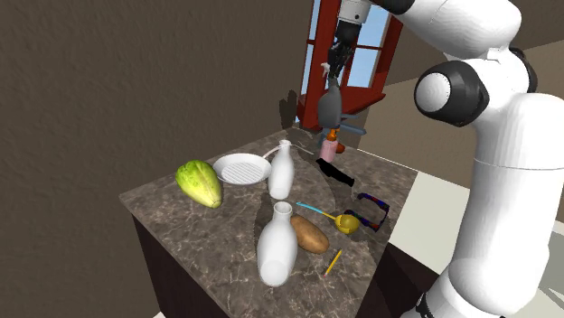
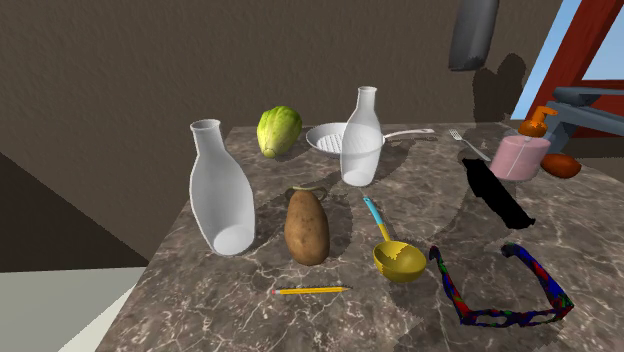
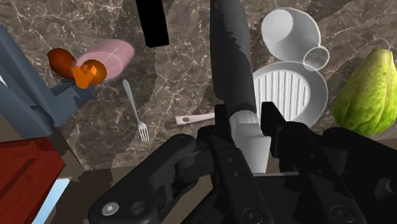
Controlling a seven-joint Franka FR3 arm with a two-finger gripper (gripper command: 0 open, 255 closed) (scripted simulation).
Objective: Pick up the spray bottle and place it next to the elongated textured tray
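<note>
One of the task's two steps reads as complete: the pick-up. The spray bottle, a dark grey body with a pale neck, hangs above the bench at the upper centre of the shoulder view, in front of the red-framed window. In the second exterior view it shows at the upper right, clear of everything on the surface.

The gripper is closed on the bottle's pale neck. In the wrist view both black fingers press against it, one on each side, and the dark body runs away from the hand. No slack in the grasp is evident.

Outstanding: the placement. The tray is taken to be the flat black elongated piece at the right of the second exterior view, just below the pink dispenser; its texture cannot be made out. The white ridged pan, with its long handle, is not taken for it.

The bottle touches nothing on the bench. Bare surface lies beside the tray toward the yellow ladle. The glasses and the dispenser crowd its ends.

Judgement: about half done. Lowering, setting the bottle down beside the tray and release remain.
</note>
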